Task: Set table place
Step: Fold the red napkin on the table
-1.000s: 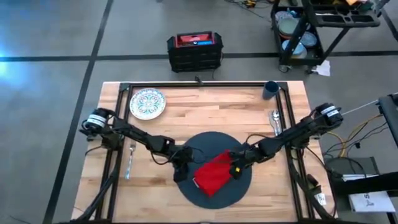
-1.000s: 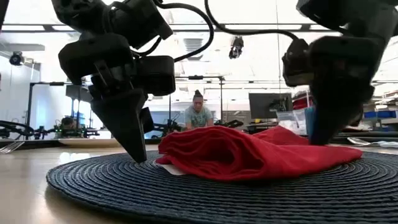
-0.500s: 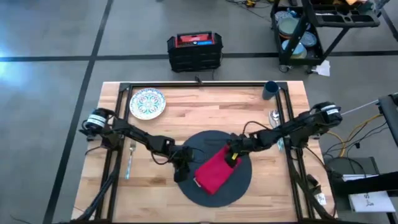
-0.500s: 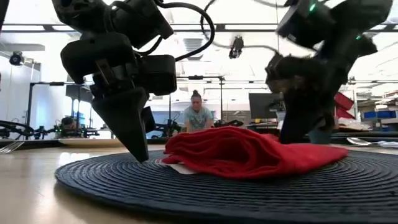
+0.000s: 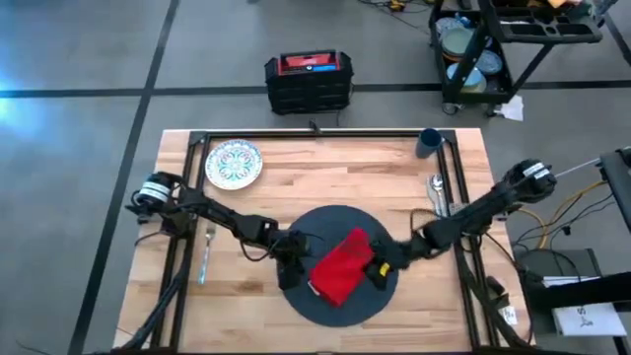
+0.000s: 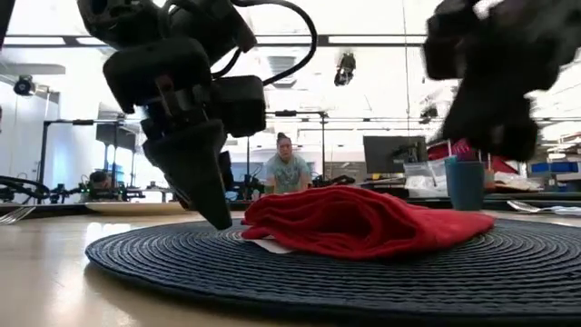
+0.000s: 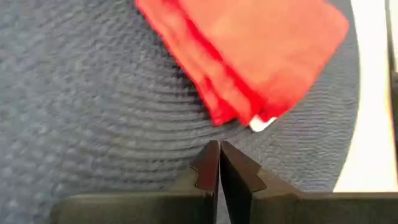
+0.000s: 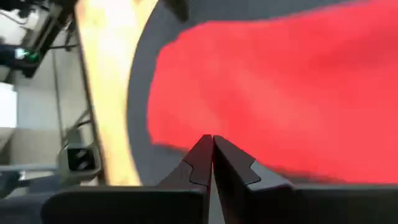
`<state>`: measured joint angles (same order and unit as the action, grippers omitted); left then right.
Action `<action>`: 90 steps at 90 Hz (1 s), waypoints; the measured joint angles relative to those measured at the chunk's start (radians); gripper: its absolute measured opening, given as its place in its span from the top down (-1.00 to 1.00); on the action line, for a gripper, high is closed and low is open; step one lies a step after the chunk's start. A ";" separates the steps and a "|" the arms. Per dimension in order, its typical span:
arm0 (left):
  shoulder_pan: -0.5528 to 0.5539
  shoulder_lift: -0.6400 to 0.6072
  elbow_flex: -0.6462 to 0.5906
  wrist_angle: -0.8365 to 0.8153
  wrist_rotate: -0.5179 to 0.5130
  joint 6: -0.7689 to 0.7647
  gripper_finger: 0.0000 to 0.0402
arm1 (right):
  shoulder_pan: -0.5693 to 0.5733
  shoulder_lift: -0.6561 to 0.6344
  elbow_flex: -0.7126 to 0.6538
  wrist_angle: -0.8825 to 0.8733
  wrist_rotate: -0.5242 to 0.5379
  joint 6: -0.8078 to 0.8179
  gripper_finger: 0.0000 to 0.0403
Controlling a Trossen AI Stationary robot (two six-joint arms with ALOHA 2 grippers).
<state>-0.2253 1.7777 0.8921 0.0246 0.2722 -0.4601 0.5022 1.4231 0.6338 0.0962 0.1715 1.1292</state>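
Since half a second ago your right gripper (image 5: 383, 268) has swung from the far side of the napkin (image 5: 342, 266) round to its right edge, nearer you, and lifted clear of the cloth; its fingers are pressed together and hold nothing. Your left gripper (image 5: 287, 273) has stayed put, fingers closed and empty, tip down on the mat (image 5: 320, 222) just beside the napkin's left corner. The napkin lies bunched on the round mat, its long axis running diagonally from near-left to far-right, squarely between the two grippers, so both are about equally close. Beyond the mat the worktop (image 5: 325, 173) is open planking: a fork (image 5: 206, 252) lies well apart on the left, a spoon (image 5: 436, 191) on the right, with the patterned plate (image 5: 234, 164) at the far left and the blue cup (image 5: 429, 142) at the far right corner against the rail.
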 joint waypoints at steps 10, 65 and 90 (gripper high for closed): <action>0.005 -0.046 0.034 -0.090 -0.102 0.122 1.00 | 0.066 0.015 0.000 -0.010 0.110 0.092 1.00; 0.077 -0.022 0.063 -0.120 0.029 0.179 1.00 | 0.135 0.229 0.000 0.313 0.079 0.156 1.00; -0.005 -0.018 0.057 -0.223 -0.050 0.142 1.00 | 0.133 0.186 -0.001 0.074 0.285 0.259 1.00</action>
<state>-0.2298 1.7596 0.9491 -0.1979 0.2221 -0.3180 0.6352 1.6091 0.6329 0.1704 0.4563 1.3885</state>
